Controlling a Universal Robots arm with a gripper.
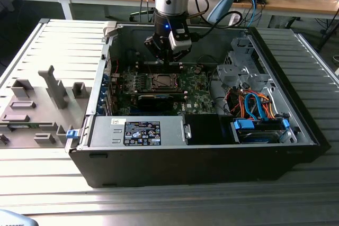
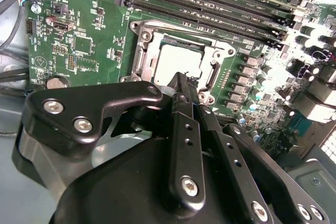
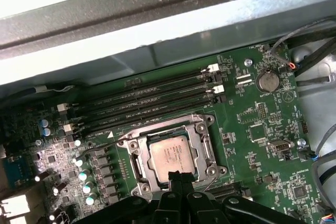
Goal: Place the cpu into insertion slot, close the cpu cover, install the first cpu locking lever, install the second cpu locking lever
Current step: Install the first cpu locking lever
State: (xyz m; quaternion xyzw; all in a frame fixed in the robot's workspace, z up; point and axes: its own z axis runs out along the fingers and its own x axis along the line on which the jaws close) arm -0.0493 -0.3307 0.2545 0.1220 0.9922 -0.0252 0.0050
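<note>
While its fingers are pressed together with nothing pinched between them, the gripper (image 2: 182,81) hangs just above one edge of the cpu (image 3: 171,153). The chip lies flat in the insertion slot (image 2: 211,74). The cpu cover (image 3: 203,148) appears to lie down around it, its window framing the pale metal top. I judge seating and covering done, and the first locking lever next. A thin wire rod (image 3: 211,182) runs beside the socket; whether it is latched I cannot tell. Working it calls for the closed tips to bear on that rod alone, clear of the chip and the green board (image 3: 262,129).
</note>
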